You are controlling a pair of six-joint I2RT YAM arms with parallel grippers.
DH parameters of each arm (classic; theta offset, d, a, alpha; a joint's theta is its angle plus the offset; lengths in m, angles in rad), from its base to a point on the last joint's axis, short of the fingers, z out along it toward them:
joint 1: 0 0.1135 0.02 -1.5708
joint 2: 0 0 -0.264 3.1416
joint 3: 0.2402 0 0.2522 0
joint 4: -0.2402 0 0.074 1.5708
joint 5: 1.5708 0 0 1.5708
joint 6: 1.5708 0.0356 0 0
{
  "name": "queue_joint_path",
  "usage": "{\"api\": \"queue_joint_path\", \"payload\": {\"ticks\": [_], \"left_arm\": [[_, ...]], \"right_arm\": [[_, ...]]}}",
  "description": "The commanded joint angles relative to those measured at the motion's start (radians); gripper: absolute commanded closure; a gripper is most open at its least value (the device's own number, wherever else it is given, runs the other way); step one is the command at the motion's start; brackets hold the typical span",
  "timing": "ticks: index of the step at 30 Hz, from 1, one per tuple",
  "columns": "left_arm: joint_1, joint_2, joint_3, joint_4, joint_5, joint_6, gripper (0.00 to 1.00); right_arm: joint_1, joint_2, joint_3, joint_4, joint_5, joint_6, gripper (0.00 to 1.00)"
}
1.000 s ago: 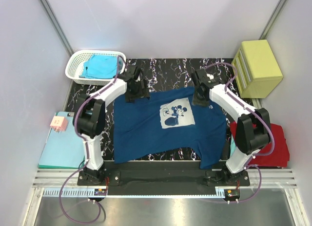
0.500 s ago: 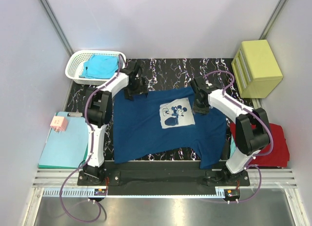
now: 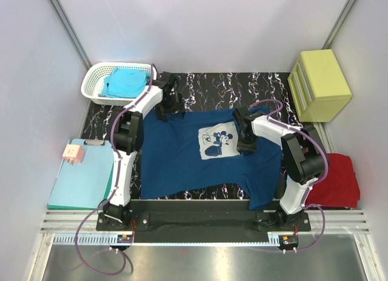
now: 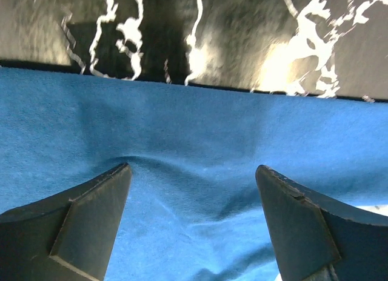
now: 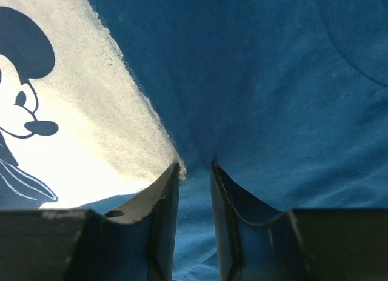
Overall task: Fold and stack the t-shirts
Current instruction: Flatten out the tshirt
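**Top external.** Navy t-shirt [image 3: 182,157] lies spread, chest up, on the black marbled table [image 3: 212,87], between the two arms. Its pale mouse print [image 3: 219,142] sits right of centre. The left gripper [image 3: 168,105] is down at the shirt's far left edge. The right gripper [image 3: 247,142] is down on the cloth just right of the print. A turquoise tee [image 3: 124,81] is bunched in the white basket [image 3: 91,87] at far left, and a red tee [image 3: 339,181] lies off the table's right side. A yellow box [image 3: 320,84] stands at far right. A teal clipboard [image 3: 82,175] lies at near left.

**Left wrist.** The left gripper [image 4: 193,172] has its jaws spread wide, with both tips resting on the navy t-shirt [image 4: 194,123] just inside its straight edge. The cloth dips and wrinkles between them. Nothing is clamped. Marbled table [image 4: 242,45] shows beyond the edge.

**Right wrist.** The right gripper [image 5: 194,167] has its jaws drawn narrow and its tips pressed into the navy t-shirt [image 5: 273,99] at the border of the print [image 5: 79,135]. Blue cloth lies unpinched between them, with creases running out from the gap.
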Motion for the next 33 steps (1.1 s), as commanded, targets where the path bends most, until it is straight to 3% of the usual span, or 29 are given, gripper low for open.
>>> {"api": "queue_joint_path", "payload": {"ticks": [1, 11, 18, 25, 30, 33], "left_arm": [[0.007, 0.121, 0.093, -0.018, 0.024, 0.024, 0.07], [0.023, 0.224, 0.344, -0.082, 0.046, 0.016, 0.05], [0.036, 0.221, 0.345, -0.079, 0.066, 0.007, 0.03], [0.036, -0.061, 0.117, -0.055, 0.026, 0.009, 0.01], [0.034, -0.342, -0.102, 0.000, 0.017, 0.001, 0.01], [0.016, -0.494, -0.375, 0.079, 0.024, -0.011, 0.01]], "right_arm": [[0.017, -0.011, -0.070, 0.003, -0.023, 0.024, 0.65], [0.020, -0.070, -0.157, 0.003, -0.036, 0.044, 0.66], [0.022, -0.074, -0.191, 0.018, -0.030, 0.045, 0.66], [0.020, -0.139, 0.012, 0.026, 0.029, 0.073, 0.61], [0.018, 0.010, 0.313, -0.015, 0.072, 0.033, 0.60], [0.017, 0.134, 0.460, -0.023, 0.082, 0.013, 0.60]]}}
